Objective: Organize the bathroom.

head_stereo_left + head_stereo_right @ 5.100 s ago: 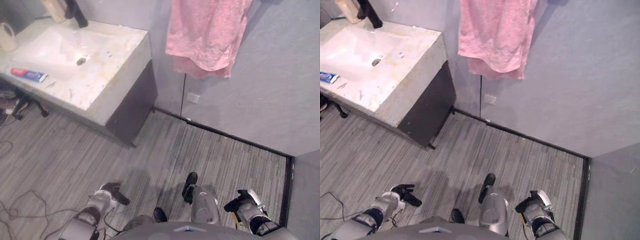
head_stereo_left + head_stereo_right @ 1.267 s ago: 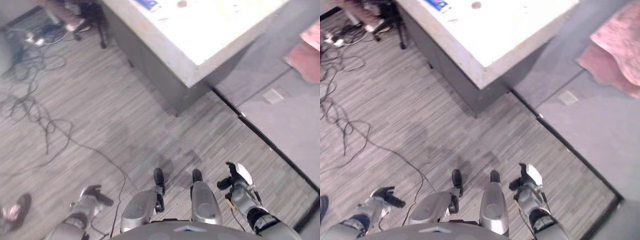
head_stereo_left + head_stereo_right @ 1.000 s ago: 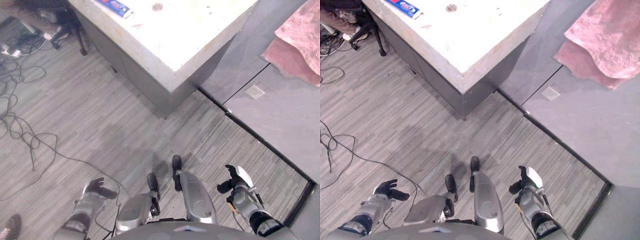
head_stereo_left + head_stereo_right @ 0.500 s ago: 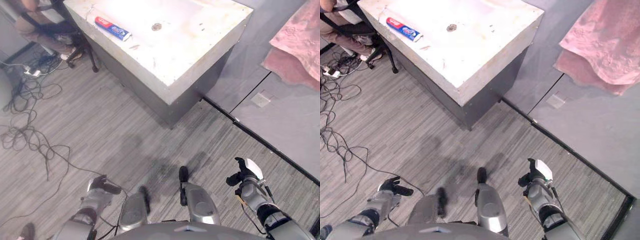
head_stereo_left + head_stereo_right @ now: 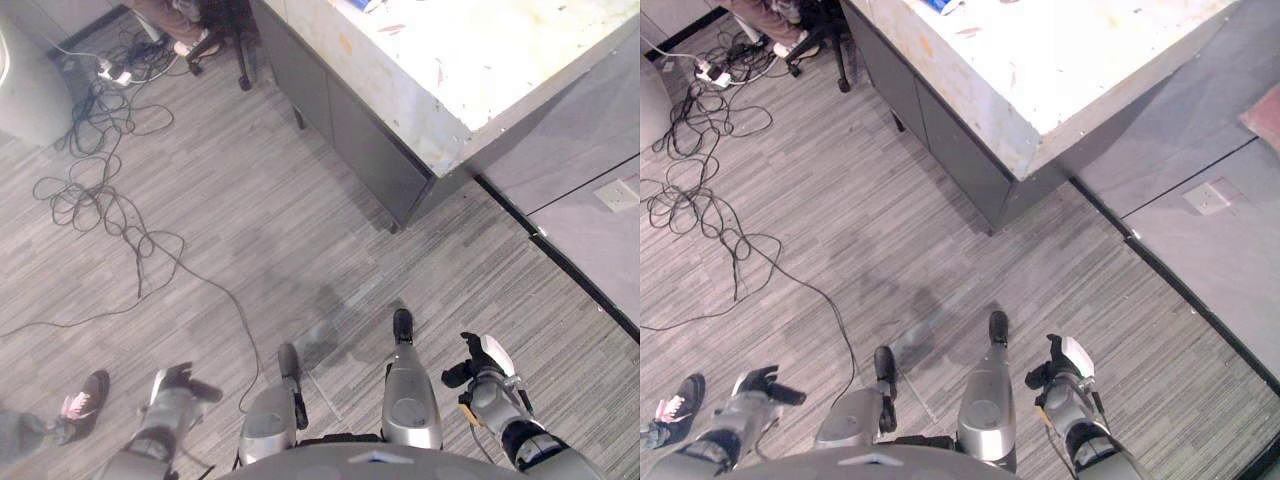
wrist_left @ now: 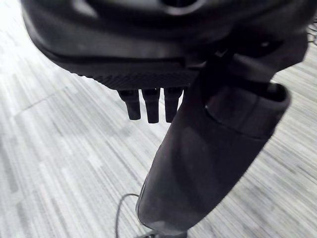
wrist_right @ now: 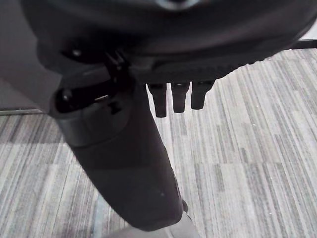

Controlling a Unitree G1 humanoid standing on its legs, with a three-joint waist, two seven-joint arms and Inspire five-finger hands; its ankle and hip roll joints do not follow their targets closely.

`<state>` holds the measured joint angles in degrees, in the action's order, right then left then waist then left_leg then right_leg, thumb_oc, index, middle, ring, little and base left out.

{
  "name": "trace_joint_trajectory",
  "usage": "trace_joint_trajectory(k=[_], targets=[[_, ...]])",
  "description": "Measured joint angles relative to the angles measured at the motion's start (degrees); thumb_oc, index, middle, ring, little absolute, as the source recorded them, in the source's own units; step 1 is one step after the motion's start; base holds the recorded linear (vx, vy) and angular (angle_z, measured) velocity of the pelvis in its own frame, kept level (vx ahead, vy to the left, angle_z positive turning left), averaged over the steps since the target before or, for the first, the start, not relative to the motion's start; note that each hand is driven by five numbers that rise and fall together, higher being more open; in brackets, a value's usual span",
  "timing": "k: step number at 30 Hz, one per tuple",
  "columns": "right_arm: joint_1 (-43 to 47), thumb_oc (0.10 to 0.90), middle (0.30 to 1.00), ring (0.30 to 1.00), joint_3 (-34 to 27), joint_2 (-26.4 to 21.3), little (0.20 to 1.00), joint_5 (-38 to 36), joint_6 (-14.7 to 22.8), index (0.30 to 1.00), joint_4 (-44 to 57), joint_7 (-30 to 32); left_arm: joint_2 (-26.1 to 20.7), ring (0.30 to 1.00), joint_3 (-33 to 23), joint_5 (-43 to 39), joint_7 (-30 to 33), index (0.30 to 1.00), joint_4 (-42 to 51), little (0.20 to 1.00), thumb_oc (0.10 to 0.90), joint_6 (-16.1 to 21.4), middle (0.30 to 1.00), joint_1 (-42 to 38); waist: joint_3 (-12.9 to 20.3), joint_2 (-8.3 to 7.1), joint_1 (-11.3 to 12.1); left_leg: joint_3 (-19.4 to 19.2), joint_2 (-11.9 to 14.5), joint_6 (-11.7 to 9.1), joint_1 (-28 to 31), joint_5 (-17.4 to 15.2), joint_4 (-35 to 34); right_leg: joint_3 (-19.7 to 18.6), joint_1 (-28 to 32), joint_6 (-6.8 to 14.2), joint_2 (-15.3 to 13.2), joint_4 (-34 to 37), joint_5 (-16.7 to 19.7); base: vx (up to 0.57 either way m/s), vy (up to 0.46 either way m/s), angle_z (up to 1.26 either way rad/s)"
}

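Both hands low and well short of the vanity counter [image 5: 470, 70]: left hand [image 5: 172, 392] and right hand [image 5: 480, 368] with fingers hanging straight and loosely apart, nothing held in either wrist view. Blue-and-white object, probably the toothpaste tube [image 5: 940, 5], lying near the counter's front edge, barely in frame. Tidying judged not yet begun; approach to the counter and all the sorting left, with loose cables [image 5: 100, 190] on the floor beside the vanity a trip risk.
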<state>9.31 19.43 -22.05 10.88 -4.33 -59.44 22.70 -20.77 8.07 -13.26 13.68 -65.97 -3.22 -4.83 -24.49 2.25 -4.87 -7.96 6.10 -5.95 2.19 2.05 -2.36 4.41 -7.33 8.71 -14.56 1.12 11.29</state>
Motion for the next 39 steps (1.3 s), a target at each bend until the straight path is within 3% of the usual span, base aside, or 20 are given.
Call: trace_joint_trajectory(k=[6, 8, 9, 10, 12, 13, 14, 19, 23, 26, 28, 29, 30, 31, 32, 33, 34, 35, 36, 39], targets=[[1.1, 0.8, 0.9, 0.9, -2.5, -0.2, 0.9, 2.6, -0.2, 0.9, 1.7, 0.6, 0.6, 0.9, -0.1, 0.4, -1.5, 0.9, 0.2, 0.9, 0.8, -0.6, 0.9, 0.3, 1.5, -3.06, 1.8, -2.6, -1.3, 1.1, 2.6, -1.7, 0.4, -0.6, -0.8, -0.6, 0.4, -2.0, 0.9, 0.08, 0.174, -0.32], [3.1, 0.8, 0.9, 0.9, -1.2, -0.2, 0.9, 4.5, -1.2, 0.9, 3.3, -0.6, 1.2, 0.9, -1.6, 1.2, -1.4, 0.9, 1.7, 0.9, 0.8, -1.0, 0.9, 1.2, 1.7, -3.87, 3.8, -8.4, -0.2, 2.4, 4.7, -5.7, 2.6, 8.0, -6.6, -2.8, 1.0, -11.1, 2.4, 0.13, 0.053, -1.42], [3.3, 0.8, 0.9, 0.9, -0.5, -0.7, 0.9, 4.5, -1.6, 0.9, 4.8, -1.2, 1.4, 0.9, -1.6, 1.8, -1.3, 0.9, 2.6, 0.9, 0.8, -1.2, 0.9, 2.3, 2.0, -3.65, 3.3, -9.6, 0.2, 1.8, 5.9, -6.4, 3.4, 8.0, -8.1, -2.0, 1.1, -15.2, 0.9, 0.11, -0.021, -0.94], [1.5, 0.8, 0.9, 0.9, 0.8, -1.1, 0.9, 4.4, -1.5, 0.9, 5.6, -1.2, 1.2, 0.9, -0.5, 2.2, -1.0, 0.9, 4.0, 0.9, 0.8, -0.9, 0.9, 2.5, 3.0, -2.52, 1.2, -8.4, 1.7, 2.1, 5.3, -6.6, 3.8, 1.9, -10.2, -1.3, 5.0, -18.2, -6.2, 0.09, -0.024, 0.09], [-1.0, 0.8, 0.9, 0.9, 2.4, -1.1, 0.9, 4.1, -1.4, 0.9, 4.9, -0.9, -0.3, 0.9, 1.4, 2.4, -0.8, 0.9, 4.5, 0.9, 0.8, -0.5, 0.9, 0.4, 5.5, -2.05, -2.6, -3.5, 3.1, 2.7, 1.5, -5.6, 3.9, -2.6, -10.4, -0.4, 10.1, -18.4, -10.1, 0.08, 0.002, 1.22], [-2.8, 0.8, 0.9, 0.9, 2.4, -0.1, 0.9, 3.7, -2.3, 0.9, -0.1, -0.9, -2.6, 0.9, 5.2, 2.2, -0.8, 0.9, 3.8, 0.9, 0.8, -0.3, 0.9, -4.4, 6.3, -4.89, -3.3, 1.4, 0.4, 2.2, -0.5, -4.8, 4.0, -3.1, -9.0, -1.7, 11.3, -19.9, -13.8, 0.11, 0.029, 1.48], [-3.3, 0.8, 0.9, 0.9, 2.1, -0.5, 0.9, 2.9, -2.7, 0.9, -2.2, -0.9, -2.0, 0.9, 5.0, 2.2, -0.7, 0.9, 4.1, 0.9, 0.8, 0.6, 0.9, -6.4, 6.3, -5.7, -3.2, 1.6, -0.1, 0.8, -0.4, -3.9, 3.7, -3.6, -8.1, -7.5, 11.1, -18.6, -14.0, 0.16, 0.039, 1.16], [-1.3, 0.8, 0.9, 0.9, -1.7, -4.5, 0.9, 1.7, -2.4, 0.9, -4.0, 0.6, 2.8, 0.9, 5.1, 2.2, -1.1, 0.9, 2.2, 0.9, 0.8, 2.1, 0.9, -8.8, 4.8, 0.86, -5.0, 1.0, 0.5, 1.6, 1.3, -2.5, 4.1, -1.7, -2.0, -6.7, 11.4, -11.0, -10.8, 0.11, 0.029, 0.03], [-1.1, 0.8, 0.9, 0.9, -1.3, -4.2, 0.9, 1.5, -0.7, 0.9, -3.3, 0.7, 4.0, 0.9, 5.1, 2.7, -1.0, 0.9, -0.8, 0.9, 0.8, 3.5, 0.9, -9.8, 4.9, 1.89, -5.8, 1.5, 0.7, 1.5, 2.3, -2.3, 4.6, -1.6, 1.2, -6.4, 11.9, -7.9, -10.5, 0.15, -0.016, 0.09], [-0.2, 0.8, 0.9, 0.9, -1.4, -3.4, 0.9, -0.4, 0.0, 0.9, -2.9, 0.8, 4.3, 0.9, 4.7, 2.8, -1.0, 0.9, -3.1, 0.9, 0.8, 3.4, 0.9, -9.4, 5.5, 0.92, -5.5, 1.7, 0.3, 0.0, 1.9, -1.5, 8.5, -2.4, 1.6, -7.3, 11.6, -8.3, -11.7, 0.12, -0.146, -0.1], [0.7, 0.8, 0.9, 0.9, -1.4, -2.4, 0.9, -0.6, -0.1, 0.9, -2.5, 0.8, 4.0, 0.9, 3.5, 3.7, -0.3, 0.9, -3.5, 0.9, 0.8, 3.3, 0.9, -8.8, 5.9, -0.12, -5.8, 3.0, 0.2, -2.5, -0.7, -1.8, 13.5, -2.7, 0.3, -8.7, 11.4, -11.3, -13.2, 0.13, -0.125, -0.14], [0.7, 0.8, 0.9, 0.9, -0.8, -0.8, 0.9, -1.0, 0.0, 0.9, -3.0, 0.7, 3.6, 0.9, 2.4, 4.7, 1.3, 0.9, -4.3, 0.9, 0.8, 3.1, 0.9, -8.4, 6.3, -2.58, -4.1, 7.6, 0.3, -3.4, -13.4, 1.1, 38.7, -5.0, -0.6, -11.3, 12.1, -15.0, -15.0, 0.23, -0.011, -0.42], [1.0, 0.8, 0.9, 0.9, -0.6, -0.4, 0.9, -1.2, 0.0, 0.9, -3.6, 0.8, 3.7, 0.9, 2.9, 4.7, 1.3, 0.9, -4.4, 0.9, 0.8, 2.8, 0.9, -7.4, 6.5, -3.47, -2.9, 10.5, 0.0, -1.3, -20.6, 4.5, 50.3, -6.7, -0.1, -12.0, 12.9, -15.2, -15.4, 0.33, 0.039, -0.72], [1.7, 0.8, 0.9, 0.9, -0.3, 0.2, 0.9, -1.6, 0.0, 0.9, -3.8, 0.8, 3.6, 0.9, 2.9, 4.7, 1.2, 0.9, -4.3, 0.9, 0.8, 2.5, 0.9, -6.5, 6.6, -4.05, -2.1, 12.1, -0.7, 1.2, -24.0, 2.5, 53.8, -8.3, 0.7, -12.1, 13.5, -15.1, -15.3, 0.36, 0.197, -1.02], [1.9, 0.8, 0.9, 0.9, 0.2, 0.5, 0.9, -2.6, -0.2, 0.9, -3.9, 0.8, 3.6, 0.9, 2.9, 4.7, 1.2, 0.9, -4.3, 0.9, 0.8, 1.7, 0.9, -5.8, 6.6, -5.26, -1.1, 11.9, -1.3, 3.9, -25.1, 0.8, 50.9, -10.0, 1.4, -12.3, 13.9, -14.7, -15.2, 0.41, 0.267, -1.23], [1.7, 0.8, 0.9, 0.9, 0.3, 0.6, 0.9, -2.7, -0.2, 0.9, -4.0, 0.7, 3.6, 0.9, 3.0, 4.7, 1.1, 0.9, -4.3, 0.9, 0.8, 1.0, 0.9, -4.8, 7.0, -5.59, -0.1, 11.8, -0.7, 4.6, -23.8, 0.3, 39.0, -12.0, 3.0, -11.4, 15.0, -13.5, -14.9, 0.3, 0.217, -0.93], [1.7, 0.8, 0.9, 0.9, 0.3, 0.6, 0.9, -2.7, -0.2, 0.9, -4.0, 0.7, 3.6, 0.9, 3.0, 4.7, 1.1, 0.9, -4.3, 0.9, 0.8, 1.0, 0.9, -4.8, 7.0, -5.59, -0.1, 11.8, -0.7, 4.6, -23.8, 0.3, 39.0, -12.0, 3.0, -11.4, 15.0, -13.5, -14.9, 0.35, 0.22, -1.2], [2.1, 0.8, 0.9, 0.9, 0.1, 0.4, 0.9, -2.8, -0.2, 0.9, -5.8, 0.7, 3.5, 0.9, 2.9, 4.7, 1.0, 0.9, -4.3, 0.9, 0.8, 0.6, 0.9, -2.7, 8.7, -3.73, -0.1, 14.5, 1.5, 3.3, -18.7, 1.5, 13.4, -13.1, 4.6, -11.4, 17.9, -11.6, -14.7, 0.39, 0.203, -0.99], [2.1, 0.8, 0.9, 0.9, 0.2, -0.1, 0.9, -2.9, -0.5, 0.9, -6.7, 0.7, 3.4, 0.9, 2.9, 4.7, 1.0, 0.9, -4.4, 0.9, 0.8, 0.6, 0.9, -2.5, 9.2, -2.83, -0.2, 16.5, 1.6, 2.4, -17.5, 2.1, 5.9, -13.2, 5.1, -12.1, 18.7, -11.6, -14.8, 0.51, 0.263, -1.11], [1.5, 0.8, 0.9, 0.9, 0.8, -0.9, 0.9, -4.8, -2.9, 0.9, -8.0, 0.6, 2.1, 0.9, 2.8, 4.6, 1.1, 0.9, -2.7, 0.9, 0.8, 0.5, 0.9, -2.5, 9.7, -1.62, 1.5, 24.0, -0.3, 1.2, -16.1, 2.8, -0.1, -18.4, 6.5, -12.7, 20.5, -11.0, -15.7, 0.29, 0.166, -0.8]])
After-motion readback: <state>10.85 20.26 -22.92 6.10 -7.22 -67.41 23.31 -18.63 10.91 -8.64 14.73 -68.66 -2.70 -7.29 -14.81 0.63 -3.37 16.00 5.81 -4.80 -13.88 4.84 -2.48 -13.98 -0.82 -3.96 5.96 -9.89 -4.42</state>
